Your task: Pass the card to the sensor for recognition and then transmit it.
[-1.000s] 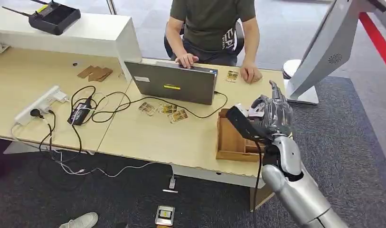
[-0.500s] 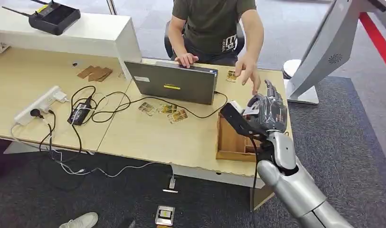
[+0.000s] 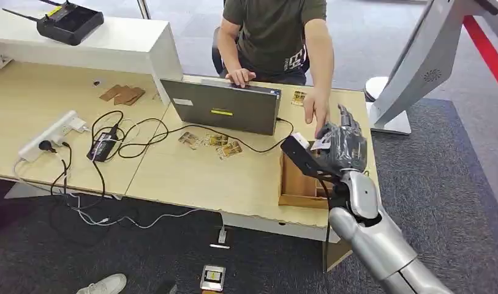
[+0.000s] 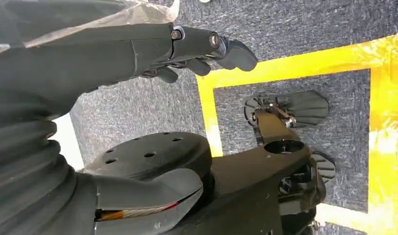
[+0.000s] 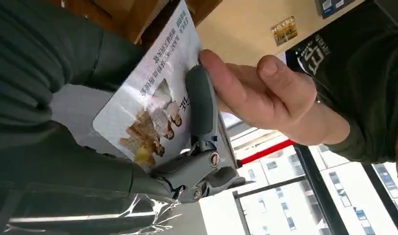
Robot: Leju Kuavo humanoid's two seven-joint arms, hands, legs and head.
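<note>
Right hand (image 3: pixel 343 146) — raised over the wooden tray (image 3: pixel 298 180) at the tabletop's (image 3: pixel 191 177) right end. Fingers (image 5: pixel 201 100) closed on the card (image 5: pixel 155 105); the right wrist view shows a printed white card with a photo, pinched against the thumb.

Card, head view (image 3: pixel 320 144) — a pale edge showing at the top of the hand, above the tray, off the tabletop.

Person's hand (image 3: pixel 315 115) — a second ago it lay flat on the tabletop beside the laptop (image 3: pixel 225 105); half a second ago it was lifted and reaching; now its fingertips (image 5: pixel 236 81) meet the card's edge just beside the robot's finger. Over the same second the right hand has drifted slightly up and toward the person.

Reading for the task — the handover step looks to be in hand; the card is not yet released. Whether the sensor pass was done cannot be told from these pictures.

Left hand (image 4: pixel 138 49) — hanging over the grey carpet; fingers extended, slightly apart, holding nothing.

Spare cards (image 3: pixel 212 142) — lying on the tabletop in front of the laptop.
</note>
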